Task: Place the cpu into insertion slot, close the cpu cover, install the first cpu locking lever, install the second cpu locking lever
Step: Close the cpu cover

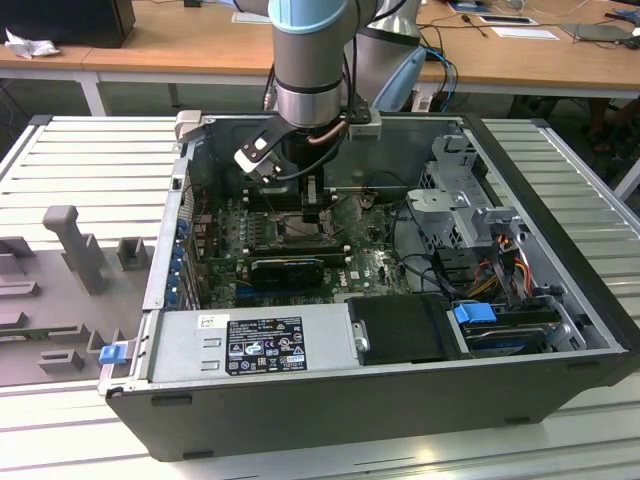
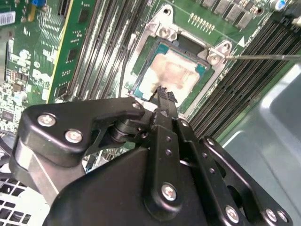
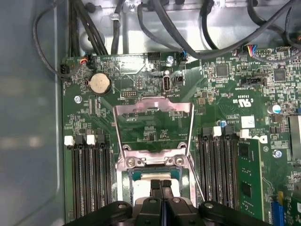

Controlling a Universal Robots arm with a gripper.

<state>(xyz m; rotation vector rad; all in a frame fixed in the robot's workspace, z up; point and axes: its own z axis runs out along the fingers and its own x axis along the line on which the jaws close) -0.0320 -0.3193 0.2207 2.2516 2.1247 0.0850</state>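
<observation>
The cpu (image 2: pixel 175 71) is a small flat square chip with a pale silver-grey face, clouded by a dull smear across its middle. It lies seated in the insertion slot (image 2: pixel 165 29), whose silver rim and screw heads frame it. In the exterior view this spot is at about 10 o'clock from the middle of the open computer case (image 1: pixel 330 400), with the power supply (image 1: pixel 250 345) at 7 o'clock and the drive cage (image 1: pixel 465 195) out at 2 o'clock. The chip lies face up and level with the motherboard (image 3: pixel 225 89), its edges square to the rim; being square, it has no longer axis to speak of. The cpu cover (image 3: pixel 153 107), a thin silver frame with a large window, stands swung open from its hinge on the slot's edge, and green board shows through the window. A thin locking lever (image 2: pixel 263 56) runs out from a corner of the rim over the memory slots (image 3: pixel 87 174), unlatched. The gripper (image 2: pixel 164 94) hangs straight down over the chip with its two black fingers (image 3: pixel 155 184) clenched together, grasping nothing. Its toothed tips are over the chip's face near one edge; whether they touch it cannot be told.
</observation>
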